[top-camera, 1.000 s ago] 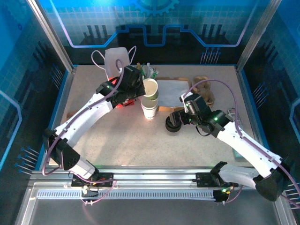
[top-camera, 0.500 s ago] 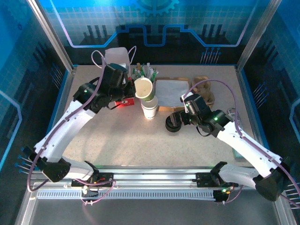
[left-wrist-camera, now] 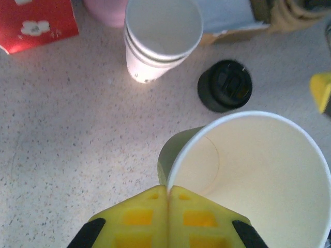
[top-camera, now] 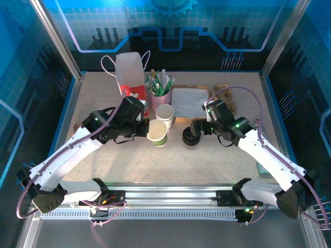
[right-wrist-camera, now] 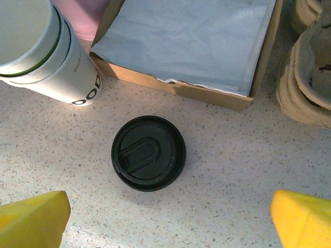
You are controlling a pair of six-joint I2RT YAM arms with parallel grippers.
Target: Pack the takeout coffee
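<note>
Okay, left side first: the left hand (top-camera: 144, 129) was clamped shut on the takeout coffee cup (top-camera: 156, 132). Its yellow pads (left-wrist-camera: 145, 212) were pressed together on the cup's near wall at the rim, with the wall pinched in the seam between them. The cup sat straight ahead of that hand, just to its right in the top view. Its mouth was up and open, the inside was pale cream and empty, and the lower outside had a greenish band. Its base hung well above the worktop (top-camera: 114, 155).

At the back left stood a white handled bag (top-camera: 129, 70), with a red item with white print (top-camera: 137, 95) low in front of it.

A stack of white paper cups (top-camera: 165, 114) stood upright just behind the held cup, apart from it. Behind the stack was a pink cup (top-camera: 159, 97) with green-and-white sticks.

A black lid (top-camera: 190, 138) lay flat on the worktop right of the held cup, near it but not touching.

The right hand (top-camera: 198, 128) hovered over the lid, jaws spread wide and gripping nothing. In the right wrist view its yellow fingertips (right-wrist-camera: 32, 217) sat at the bottom corners, either side of the lid and clear of it.

Behind the lid lay an open box of white napkins (top-camera: 189, 101), and brown pulp cup carriers (top-camera: 225, 101) sat just to its right.
</note>
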